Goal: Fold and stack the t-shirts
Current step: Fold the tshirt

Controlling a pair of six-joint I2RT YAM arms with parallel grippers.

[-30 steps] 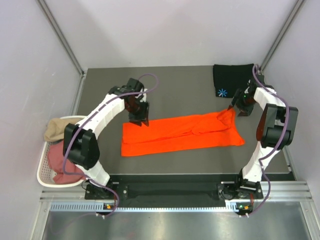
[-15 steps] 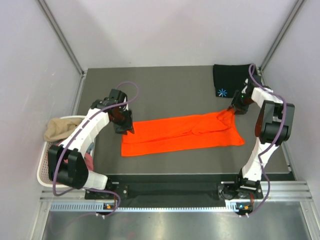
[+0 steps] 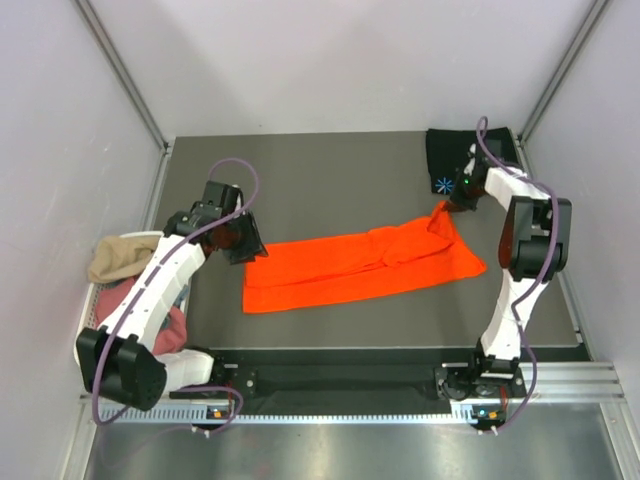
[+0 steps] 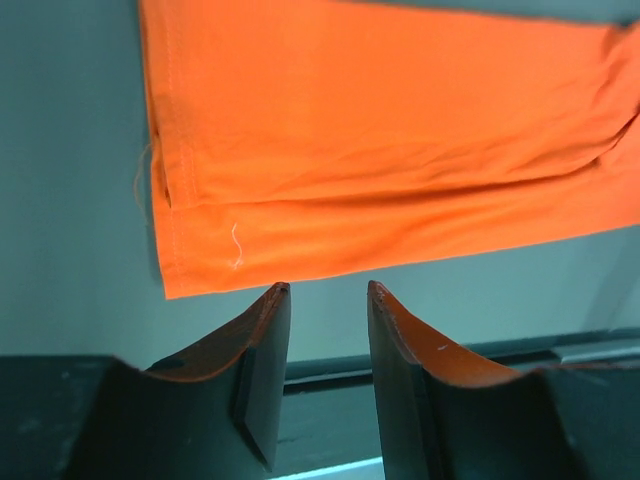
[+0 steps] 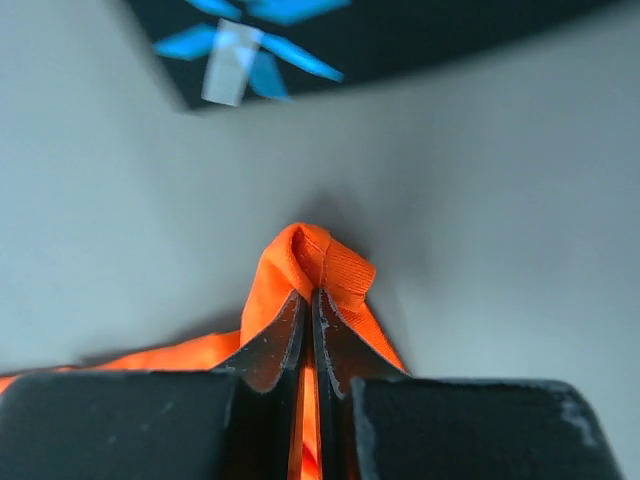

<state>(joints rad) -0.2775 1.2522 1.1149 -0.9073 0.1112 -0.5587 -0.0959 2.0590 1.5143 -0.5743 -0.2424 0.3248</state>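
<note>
A bright orange t-shirt lies folded lengthwise as a long strip across the table. My right gripper is shut on the strip's far right corner, and the cloth bunches up between its jaws. My left gripper hovers open just off the strip's left end, with nothing between its fingers. A folded black t-shirt with a light-blue starburst mark lies at the back right, just beyond the right gripper.
A white slotted basket stands off the table's left edge, holding a tan shirt and a dusty pink one. The table's near edge runs well clear of the left fingers.
The right gripper closed on the orange shirt's right corner and pulled it toward the back. The left arm swung left and nearer, off the strip's top left to just beyond its left end.
</note>
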